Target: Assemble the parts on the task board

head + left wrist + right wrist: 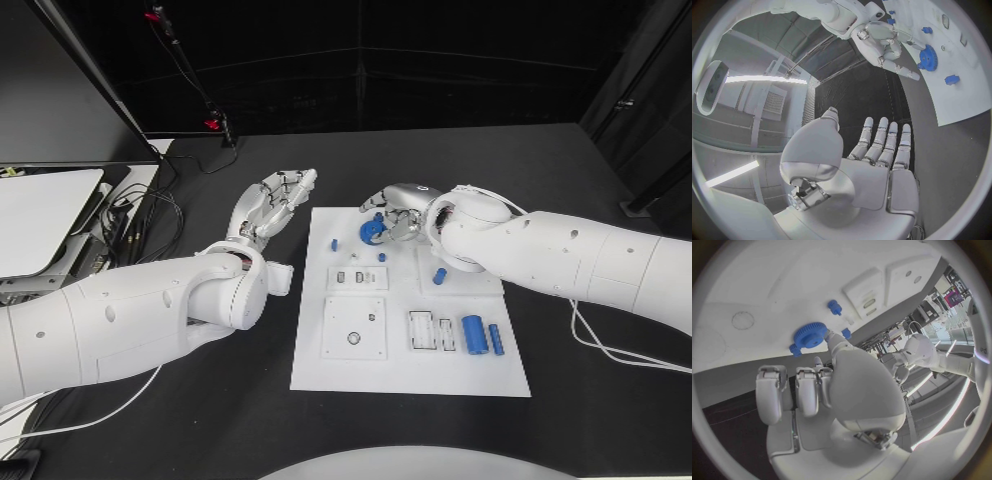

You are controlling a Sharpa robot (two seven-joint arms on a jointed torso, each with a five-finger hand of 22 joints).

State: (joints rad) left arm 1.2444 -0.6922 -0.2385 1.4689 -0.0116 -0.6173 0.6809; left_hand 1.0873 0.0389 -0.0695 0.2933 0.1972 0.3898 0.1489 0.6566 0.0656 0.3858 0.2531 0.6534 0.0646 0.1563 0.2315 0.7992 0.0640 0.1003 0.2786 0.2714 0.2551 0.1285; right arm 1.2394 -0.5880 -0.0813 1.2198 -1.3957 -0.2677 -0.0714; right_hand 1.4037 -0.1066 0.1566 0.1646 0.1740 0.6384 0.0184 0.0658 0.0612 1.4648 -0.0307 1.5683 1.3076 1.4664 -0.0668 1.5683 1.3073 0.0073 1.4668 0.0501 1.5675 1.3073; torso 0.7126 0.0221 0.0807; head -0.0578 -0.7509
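Toothed blue gear touches silver right hand.

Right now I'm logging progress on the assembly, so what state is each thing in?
Left hand: open, fingers spread, beside the board, holding nothing.
Right hand: fingertip touching the blue gear; grip unclear.
Blue gear: lying flat on the task board.
Two blue cylinders: lying loose on the board.
Small blue peg: standing on the board.

A black table carries cables and a white device at its left edge.
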